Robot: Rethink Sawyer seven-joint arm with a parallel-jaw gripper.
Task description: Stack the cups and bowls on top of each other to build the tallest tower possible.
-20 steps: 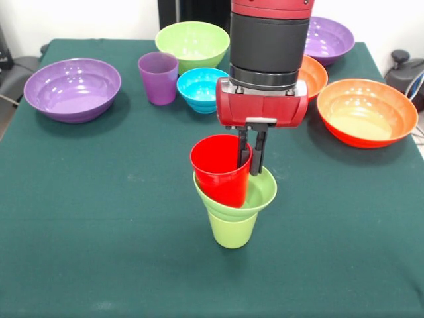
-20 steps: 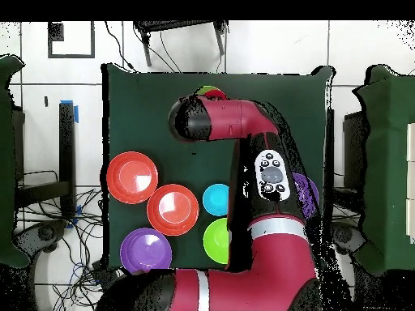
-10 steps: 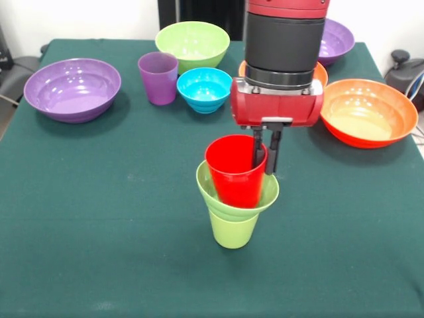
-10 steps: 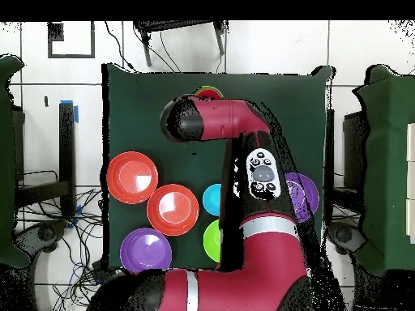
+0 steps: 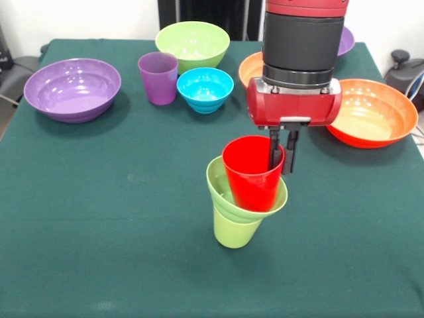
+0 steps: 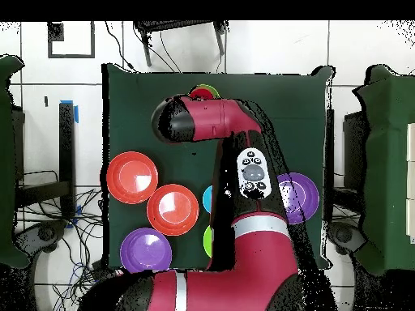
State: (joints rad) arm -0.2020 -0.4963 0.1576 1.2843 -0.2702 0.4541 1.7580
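1. Three pieces make up the tower (image 5: 244, 199) in the front view: a lime-green cup (image 5: 233, 230) on the worktop (image 5: 99, 218), a small lime-green bowl (image 5: 218, 189) seated in it, and a red cup (image 5: 252, 173) in the bowl. We see the gripper (image 5: 282, 154) with its fingers (image 5: 273, 151) closed narrowly on the red cup's right rim, one inside and one outside. The bowl tilts to the right.
2. Also in the front view, far behind, stand the purple cup (image 5: 158, 77), small blue bowl (image 5: 205, 89), medium green bowl (image 5: 192, 43), purple bowl (image 5: 72, 88) at the left and orange bowl (image 5: 368, 111) at the right.
3. In the overhead view the arm (image 6: 235, 186) hides most of the tower; only a sliver of green and red shows beyond it.
4. We judge the risk to be tipping: a sideways pull on the pinched rim could lever the bowl off the cup, or topple the whole stack.
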